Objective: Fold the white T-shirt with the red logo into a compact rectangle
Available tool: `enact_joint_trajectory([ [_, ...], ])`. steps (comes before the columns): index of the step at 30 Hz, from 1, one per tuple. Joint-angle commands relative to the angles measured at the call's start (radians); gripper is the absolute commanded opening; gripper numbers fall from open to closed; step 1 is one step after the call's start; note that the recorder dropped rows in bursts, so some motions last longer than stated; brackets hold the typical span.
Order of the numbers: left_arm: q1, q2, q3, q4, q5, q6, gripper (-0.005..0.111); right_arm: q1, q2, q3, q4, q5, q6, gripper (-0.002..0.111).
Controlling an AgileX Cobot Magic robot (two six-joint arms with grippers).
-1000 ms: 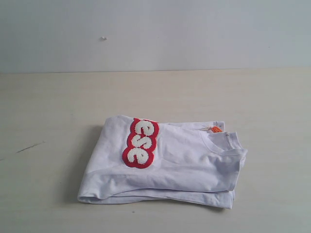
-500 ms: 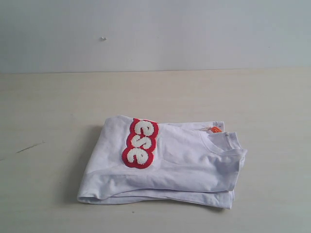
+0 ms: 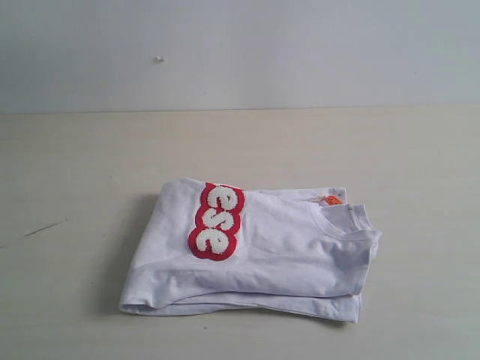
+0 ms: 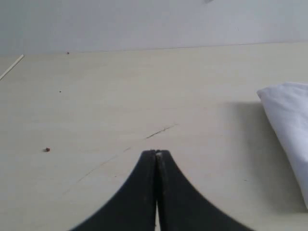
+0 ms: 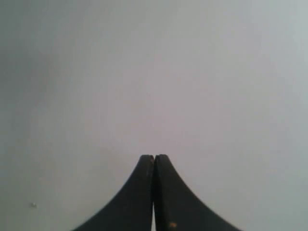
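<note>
Pointing across table (image 4: pixel 96 96), left pincer (image 4: pixel 156 153) closed, empty, right pincer (image 5: pixel 154 157) closed, facing wall (image 5: pixel 154 72).

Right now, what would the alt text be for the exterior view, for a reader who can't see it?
A white T-shirt lies folded into a rough rectangle on a pale table, its red logo facing up and reading "ese". The collar and an orange tag sit at the shirt's right end in the picture, and a plain grey wall stands behind.

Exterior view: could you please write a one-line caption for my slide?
Folded white cotton T-shirt with a red-outlined logo patch lying as a compact rectangle on a pale wooden table.
</note>
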Motion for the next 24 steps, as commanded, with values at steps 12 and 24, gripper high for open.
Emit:
enact_joint_trajectory([
  [12, 0.003, -0.006, 0.002, -0.008, -0.007, 0.003, 0.000, -0.063, -0.003, 0.336, -0.070, -0.047, 0.136, 0.000],
  [24, 0.003, -0.006, 0.002, -0.008, -0.007, 0.003, 0.000, -0.063, -0.003, 0.336, -0.102, 0.238, 0.122, 0.000],
])
